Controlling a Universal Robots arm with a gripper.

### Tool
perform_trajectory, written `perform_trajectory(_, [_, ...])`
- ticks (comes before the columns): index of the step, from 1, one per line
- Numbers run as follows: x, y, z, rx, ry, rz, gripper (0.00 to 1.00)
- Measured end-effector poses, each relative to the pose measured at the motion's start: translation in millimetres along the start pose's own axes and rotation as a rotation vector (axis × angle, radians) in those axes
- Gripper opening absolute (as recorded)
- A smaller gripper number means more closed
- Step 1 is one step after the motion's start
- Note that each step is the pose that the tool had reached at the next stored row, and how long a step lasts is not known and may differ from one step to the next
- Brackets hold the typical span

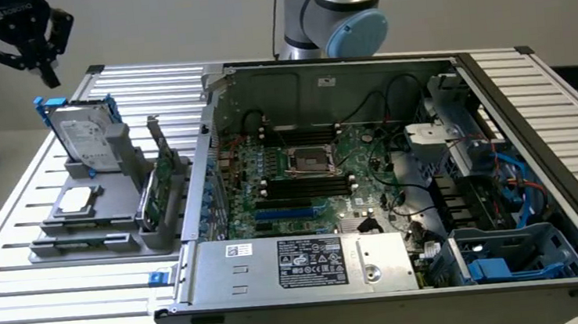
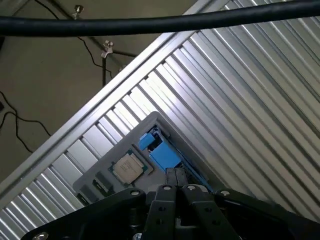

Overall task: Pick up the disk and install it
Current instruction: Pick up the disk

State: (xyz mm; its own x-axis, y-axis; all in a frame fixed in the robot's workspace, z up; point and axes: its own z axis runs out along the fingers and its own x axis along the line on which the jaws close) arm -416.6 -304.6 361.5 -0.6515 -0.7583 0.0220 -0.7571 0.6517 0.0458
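Observation:
The disk (image 1: 88,136), silver-grey with a white label and a blue carrier, stands upright in a grey holder (image 1: 86,244) on the slatted table, at the exterior view's left. My gripper (image 1: 43,72) hangs in the air above it, a little toward the exterior view's left, and touches nothing. In the wrist view the disk (image 2: 161,154) appears edge-on from above as a blue strip, just beyond my gripper (image 2: 175,191). The fingertips are pressed together and hold nothing.
A square silver chip (image 1: 75,199) (image 2: 131,167) and a green circuit card (image 1: 164,173) sit in the same holder. An open computer case (image 1: 329,260) lies to the exterior view's right, with a blue drive cage (image 1: 517,252) in its near corner. A black cable (image 2: 150,22) crosses the wrist view.

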Motion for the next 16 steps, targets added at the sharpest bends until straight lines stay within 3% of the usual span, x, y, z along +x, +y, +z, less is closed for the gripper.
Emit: perform_trajectory(16, [-0.1, -0.1, 2.6, 0.0063, 0.0135, -0.291, 0.11])
